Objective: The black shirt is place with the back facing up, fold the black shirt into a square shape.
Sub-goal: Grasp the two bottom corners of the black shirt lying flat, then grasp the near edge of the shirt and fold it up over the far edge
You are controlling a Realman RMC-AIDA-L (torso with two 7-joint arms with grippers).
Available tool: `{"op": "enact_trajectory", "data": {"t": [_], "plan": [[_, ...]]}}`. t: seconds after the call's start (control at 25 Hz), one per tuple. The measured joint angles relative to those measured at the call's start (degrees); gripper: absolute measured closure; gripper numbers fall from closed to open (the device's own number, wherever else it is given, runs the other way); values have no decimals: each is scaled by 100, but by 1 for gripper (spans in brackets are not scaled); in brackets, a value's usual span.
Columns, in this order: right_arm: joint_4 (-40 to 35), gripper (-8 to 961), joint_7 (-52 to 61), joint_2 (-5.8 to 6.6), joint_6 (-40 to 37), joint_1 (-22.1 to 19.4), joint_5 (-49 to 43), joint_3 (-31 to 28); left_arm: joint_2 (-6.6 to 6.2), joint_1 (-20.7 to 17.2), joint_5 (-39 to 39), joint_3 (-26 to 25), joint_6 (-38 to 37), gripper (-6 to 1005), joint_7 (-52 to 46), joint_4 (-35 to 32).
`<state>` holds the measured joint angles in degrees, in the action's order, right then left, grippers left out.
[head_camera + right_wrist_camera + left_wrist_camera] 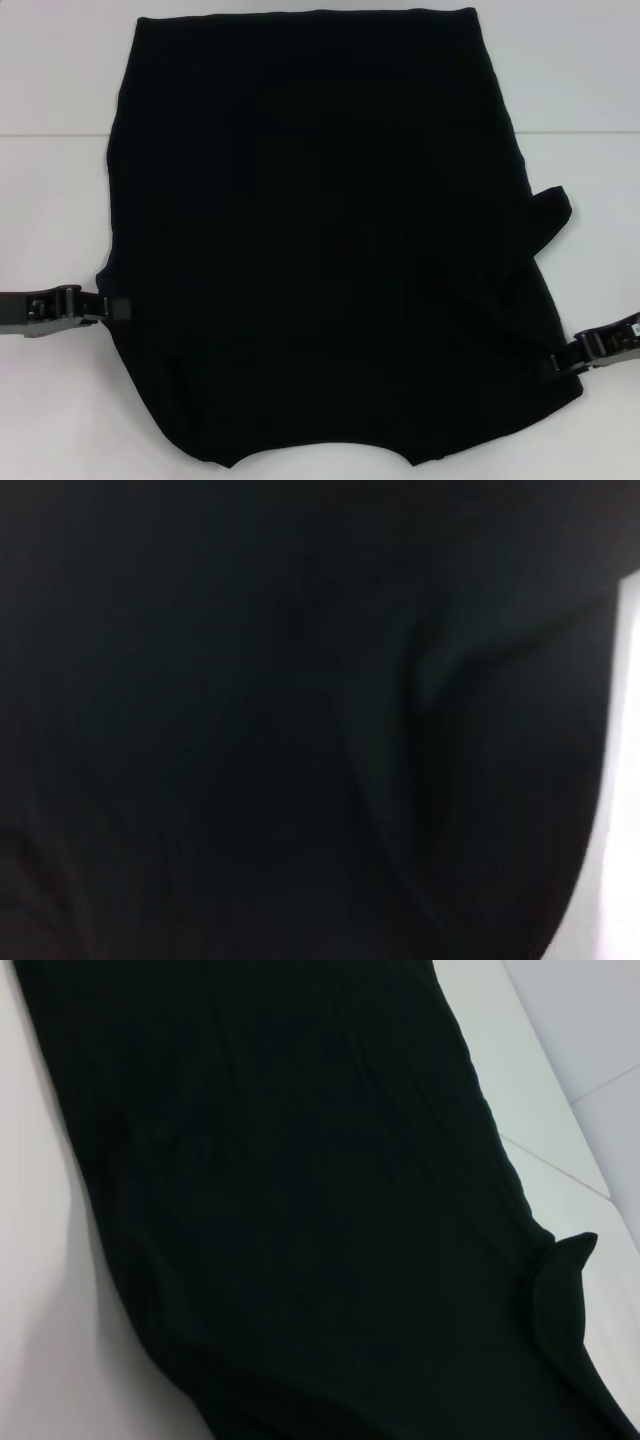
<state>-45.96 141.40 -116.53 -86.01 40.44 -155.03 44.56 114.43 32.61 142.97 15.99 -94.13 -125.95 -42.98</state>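
The black shirt (320, 240) lies flat on the white table (60, 210), plain side up, with no lettering showing. Its sides are folded in, and a small flap (553, 207) sticks out on the right edge. The curved neck edge is at the near side. My left gripper (112, 308) is at the shirt's left edge, near the front corner, touching the fabric. My right gripper (558, 362) is at the shirt's right edge near the front. The left wrist view shows the shirt (300, 1210) and the flap (560, 1280). The right wrist view is filled by the black fabric (300, 720).
White table surface surrounds the shirt on the left, right and far sides. A seam in the table (55, 133) runs across at the far left.
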Motion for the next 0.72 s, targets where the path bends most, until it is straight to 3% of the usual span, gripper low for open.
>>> {"op": "enact_trajectory", "data": {"t": [0.2,0.6,0.72], "plan": [[-31,511,-40,-81,-93,69,172,0,0,11,0,0,0,968,0,3],[7,538,-53,-78,-197,91,283,13,0,25,-6,1,-4,968,-31,9],[96,597,-28,-50,-225,91,291,2,0,44,-7,27,-18,968,-38,9]]}}
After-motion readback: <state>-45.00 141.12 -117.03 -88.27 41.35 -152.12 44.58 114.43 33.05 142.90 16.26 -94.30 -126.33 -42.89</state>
